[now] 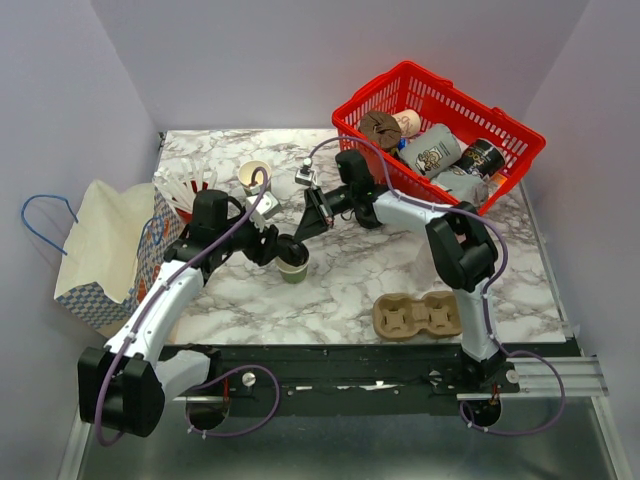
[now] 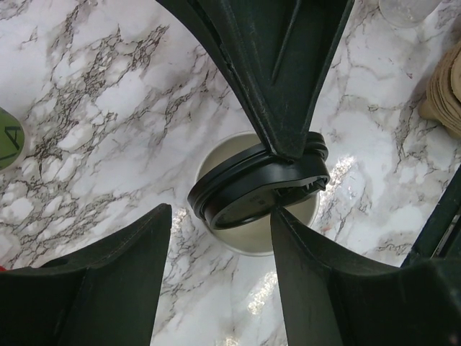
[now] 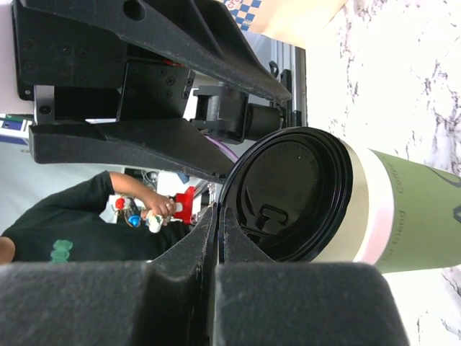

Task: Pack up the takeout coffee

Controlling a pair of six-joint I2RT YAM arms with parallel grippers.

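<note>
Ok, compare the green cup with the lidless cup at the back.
The green cup carries a tilted black lid; the back cup is open. The right end effector pinches the green cup's lid; nothing touches the back cup. Both stand upright on the table.

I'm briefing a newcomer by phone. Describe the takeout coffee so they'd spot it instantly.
On the marble table, look mid-table, where the left gripper and right gripper meet. The takeout coffee stands there, a small olive-green paper cup. Unlike the open paper cup farther back, it has a black lid tilted on its rim.
</note>
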